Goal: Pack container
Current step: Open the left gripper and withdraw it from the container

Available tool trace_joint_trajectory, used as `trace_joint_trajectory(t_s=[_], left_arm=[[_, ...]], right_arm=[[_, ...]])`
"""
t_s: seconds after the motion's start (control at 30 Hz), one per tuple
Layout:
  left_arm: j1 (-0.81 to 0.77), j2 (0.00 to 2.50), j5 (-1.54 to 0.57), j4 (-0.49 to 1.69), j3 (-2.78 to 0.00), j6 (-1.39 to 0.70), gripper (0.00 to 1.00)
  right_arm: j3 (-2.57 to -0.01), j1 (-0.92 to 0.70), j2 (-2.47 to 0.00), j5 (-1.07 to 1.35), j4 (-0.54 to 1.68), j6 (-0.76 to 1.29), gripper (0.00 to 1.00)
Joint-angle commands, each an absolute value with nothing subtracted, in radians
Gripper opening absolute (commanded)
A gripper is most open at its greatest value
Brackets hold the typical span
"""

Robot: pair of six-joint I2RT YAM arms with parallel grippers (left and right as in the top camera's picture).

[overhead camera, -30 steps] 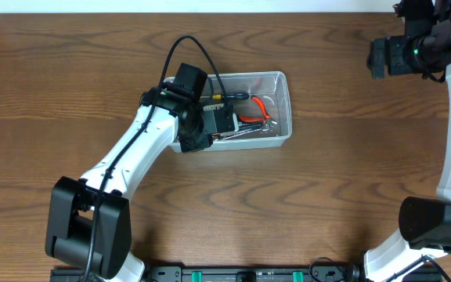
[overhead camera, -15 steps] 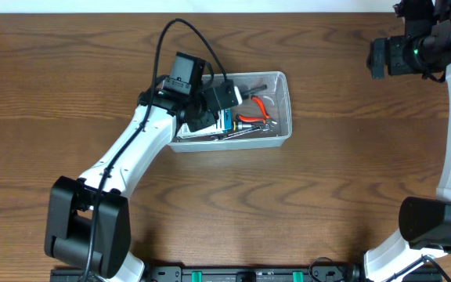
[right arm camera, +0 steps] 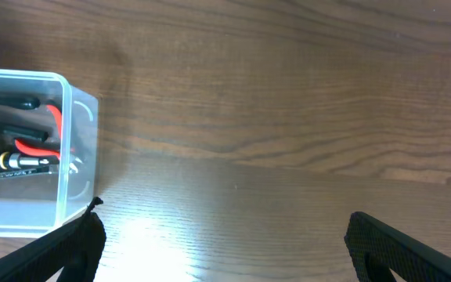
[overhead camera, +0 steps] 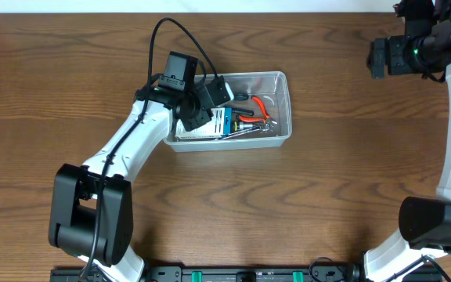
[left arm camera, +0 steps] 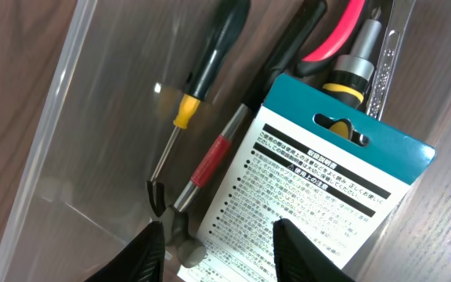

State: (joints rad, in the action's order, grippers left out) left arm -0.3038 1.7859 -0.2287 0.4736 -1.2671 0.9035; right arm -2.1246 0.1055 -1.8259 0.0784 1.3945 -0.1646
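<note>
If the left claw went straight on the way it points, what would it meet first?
Most likely the blue-and-white box in the container; the open left claw frames it, though the gap is unclear.

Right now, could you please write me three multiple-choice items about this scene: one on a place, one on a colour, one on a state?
1. Relative to the clear plastic rectangular bin, the teal-and-white printed card lies:
A beside it; B inside it; C under it.
2. The curved handles of the pliers are:
A red-orange; B green; C white.
3. The left pincer is:
A shut on a screwdriver; B out of view; C open, holding nothing.

Answers:
1 B: the bin's walls surround the card.
2 A: both handles show red-orange through the clear wall.
3 C: its fingers stand apart with nothing between them.
</note>
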Motion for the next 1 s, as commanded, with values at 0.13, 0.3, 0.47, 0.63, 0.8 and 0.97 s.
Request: trace_joint_trajectory(t_s=[0.13,0.3,0.47,0.63,0.8,0.97], left_arm=[[-0.302,1.661,-0.186,0.492,-1.267,0.744,0.42],[-0.287,1.497,0.007,0.553,-1.267,0.466,0.88],[-0.201,1.373,0.049,0.665,-1.267,0.360,0.98],[-0.063,1.311,0.050,0.669,-1.267,0.225,0.98],[0.015,1.253,0.049,0.694,-1.265,0.147,0.98],[0.002,1.133,0.049,0.693,-1.245,0.147,0.98]], right_arm=[[-2.124,0.113,-1.818,0.086,1.394,-0.154,0.99],[-2.124,0.102,-1.818,0.130,1.394,-0.171,0.99],[-2.124,0.023,-1.832,0.075,1.334,-0.172,0.99],[-2.124,-0.046,-1.865,0.048,1.237,-0.165,0.99],[-2.124,-0.047,-1.848,0.022,1.269,-0.137,0.99],[-2.114,-0.009,-1.771,0.023,1.328,-0.085,0.99]])
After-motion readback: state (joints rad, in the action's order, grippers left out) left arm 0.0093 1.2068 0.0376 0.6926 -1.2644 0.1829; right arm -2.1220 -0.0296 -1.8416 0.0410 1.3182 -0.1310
